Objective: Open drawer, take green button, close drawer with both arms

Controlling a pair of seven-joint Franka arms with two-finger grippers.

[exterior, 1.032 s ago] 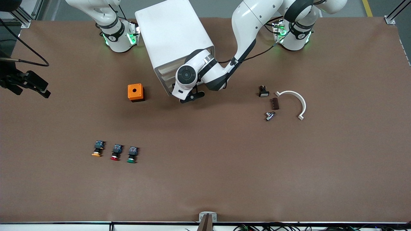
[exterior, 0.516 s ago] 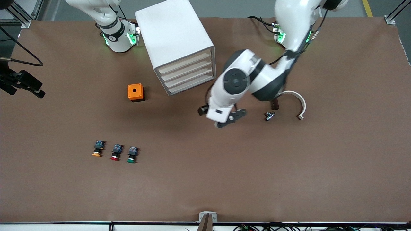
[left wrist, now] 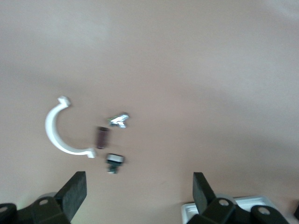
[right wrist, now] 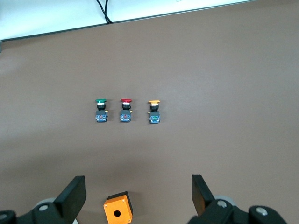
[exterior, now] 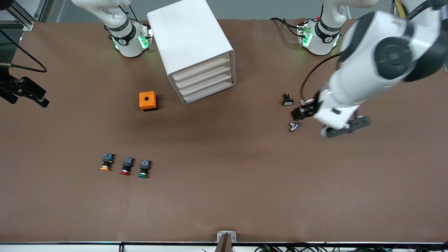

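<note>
White boxy four-drawer cabinet [exterior: 196, 49] stands on the brown surface [exterior: 224, 196], third drawer [exterior: 206, 84] shut. Left gripper [exterior: 329, 120] hangs over the small parts by the white curved clip [left wrist: 60, 130], jaws wide, empty. Right gripper [right wrist: 140, 196] waits, jaws wide, empty. Green-capped push button [exterior: 144, 168] lies nearer the camera, well apart from both.
</note>
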